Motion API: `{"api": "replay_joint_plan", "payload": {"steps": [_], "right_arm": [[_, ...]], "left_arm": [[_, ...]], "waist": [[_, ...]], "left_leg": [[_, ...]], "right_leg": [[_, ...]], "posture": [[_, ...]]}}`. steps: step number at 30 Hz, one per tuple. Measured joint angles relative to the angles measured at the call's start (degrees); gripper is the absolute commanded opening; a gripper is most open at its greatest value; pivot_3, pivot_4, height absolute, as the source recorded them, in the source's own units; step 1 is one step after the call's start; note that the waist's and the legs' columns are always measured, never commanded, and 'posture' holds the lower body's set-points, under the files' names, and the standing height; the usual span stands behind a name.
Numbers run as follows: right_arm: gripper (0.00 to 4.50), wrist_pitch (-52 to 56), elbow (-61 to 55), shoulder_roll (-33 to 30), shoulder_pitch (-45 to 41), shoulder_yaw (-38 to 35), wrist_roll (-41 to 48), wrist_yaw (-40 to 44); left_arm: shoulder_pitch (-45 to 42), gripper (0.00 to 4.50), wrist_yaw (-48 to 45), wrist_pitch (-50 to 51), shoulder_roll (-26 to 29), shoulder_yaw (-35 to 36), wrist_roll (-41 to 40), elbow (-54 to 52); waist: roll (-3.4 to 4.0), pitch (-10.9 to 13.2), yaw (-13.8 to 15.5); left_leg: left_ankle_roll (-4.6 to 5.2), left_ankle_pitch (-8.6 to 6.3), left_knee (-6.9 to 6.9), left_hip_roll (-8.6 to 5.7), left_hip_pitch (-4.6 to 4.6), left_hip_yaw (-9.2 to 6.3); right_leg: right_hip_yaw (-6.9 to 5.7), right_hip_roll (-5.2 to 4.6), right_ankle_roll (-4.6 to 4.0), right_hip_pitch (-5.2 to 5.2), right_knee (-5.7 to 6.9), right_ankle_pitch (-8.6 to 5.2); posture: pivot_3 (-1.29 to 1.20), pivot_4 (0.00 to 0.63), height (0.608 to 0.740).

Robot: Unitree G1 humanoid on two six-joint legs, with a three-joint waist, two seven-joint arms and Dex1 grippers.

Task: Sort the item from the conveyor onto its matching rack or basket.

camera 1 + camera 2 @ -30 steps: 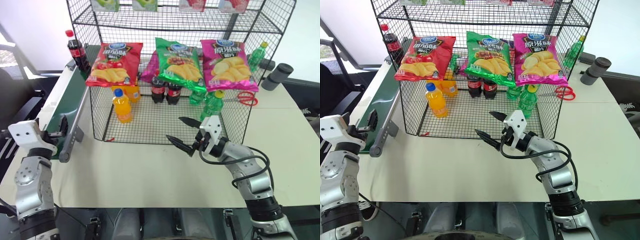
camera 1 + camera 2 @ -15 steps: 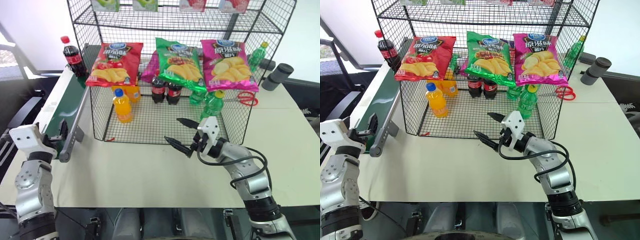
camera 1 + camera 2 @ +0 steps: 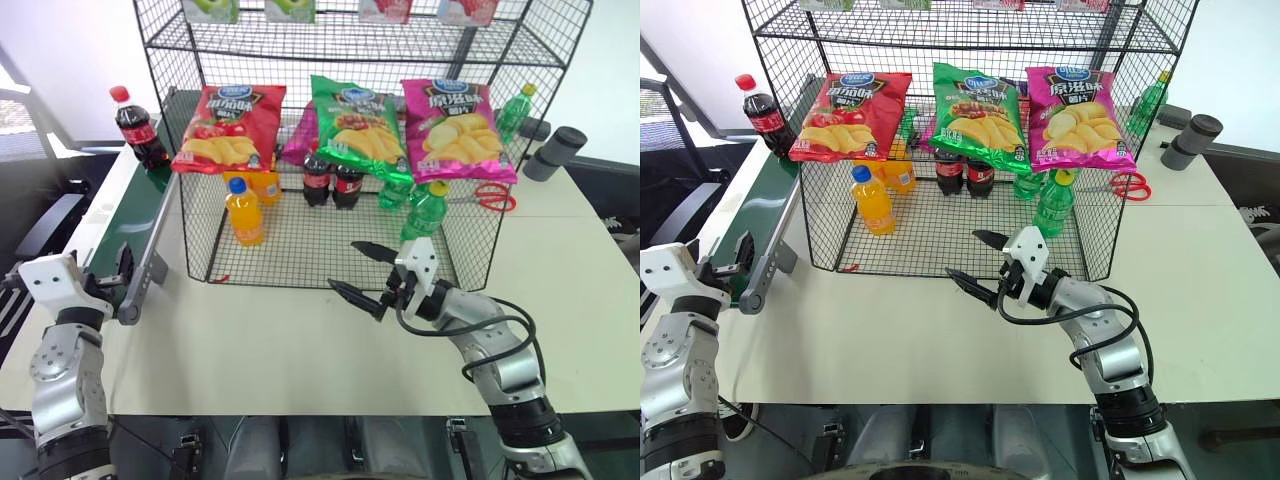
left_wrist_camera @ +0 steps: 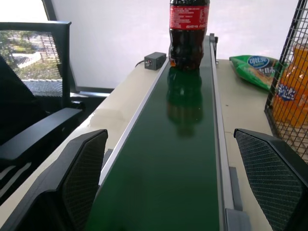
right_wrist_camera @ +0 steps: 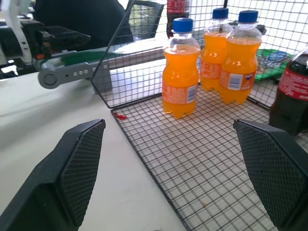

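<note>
Left wrist view shows the cola bottle (image 4: 188,33) standing far up the conveyor (image 4: 168,173), so the left gripper (image 4: 180,187), fingers spread wide, is waiting and must next close around it.

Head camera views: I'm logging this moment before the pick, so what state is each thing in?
Cola bottle: upright on the conveyor, capped, not held.
Left pincer: open, empty, at the belt's near end.
Right pincer: open, empty, before the rack.
Orange-drink bottle: upright inside the rack.
Chip bags: hanging on the rack's front.
</note>
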Motion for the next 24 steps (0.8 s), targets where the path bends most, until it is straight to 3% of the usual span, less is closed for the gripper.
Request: {"api": "replay_joint_plan", "payload": {"steps": [24], "right_arm": [[4.44,-0.3,-1.8,0.1,0.7,0.6,1.0,1.7]], "left_arm": [[-0.5,4.50,-0.4,-1.3,0.5,0.0,-0.1,1.7]], "waist": [[0.00,0.0,0.0]], "left_leg": [[-0.01,0.00,0.00,0.00,0.00,-0.01]], "right_leg": [[0.00,-0.03,-0.01,0.00,0.00,0.00]], "posture": [[0.00,0.150,0.740]]}}
